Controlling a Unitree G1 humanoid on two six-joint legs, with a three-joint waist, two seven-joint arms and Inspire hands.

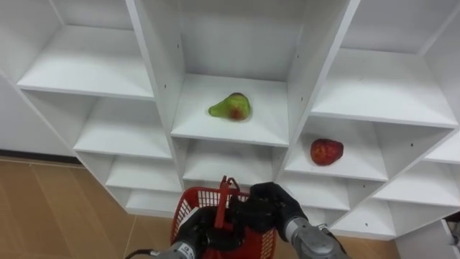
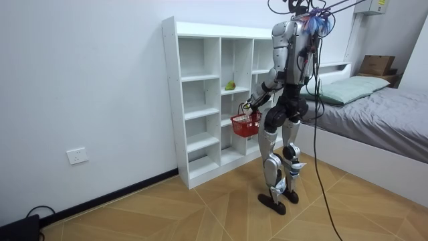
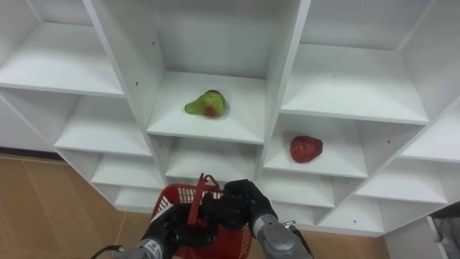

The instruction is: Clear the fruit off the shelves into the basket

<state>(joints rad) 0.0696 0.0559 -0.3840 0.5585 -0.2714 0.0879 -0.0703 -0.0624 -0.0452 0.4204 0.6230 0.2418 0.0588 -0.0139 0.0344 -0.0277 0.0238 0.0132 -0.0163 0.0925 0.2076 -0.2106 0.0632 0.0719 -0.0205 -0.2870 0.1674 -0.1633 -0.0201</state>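
The white closet (image 1: 154, 72) is being faced by the robot, which is standing close before it on the wooden floor (image 2: 200, 207), with a bed (image 2: 374, 114) behind it at the room view's right. A red basket (image 1: 192, 205) is being held low in front of the closet's bottom shelves, its handle (image 1: 226, 191) raised. The basket is being gripped by the left hand (image 1: 192, 236), whose fingers are being kept curled about it near the handle. The right hand (image 1: 272, 205) is being held just above the basket's right rim, beside the handle; whether its fingers are spread or closed cannot be told. A red fruit (image 1: 326, 152) is lying on a shelf of the right column, near that shelf's left edge. A green pear (image 1: 231, 107) with a red blush is lying one shelf higher, in the middle column, near the middle of its shelf.
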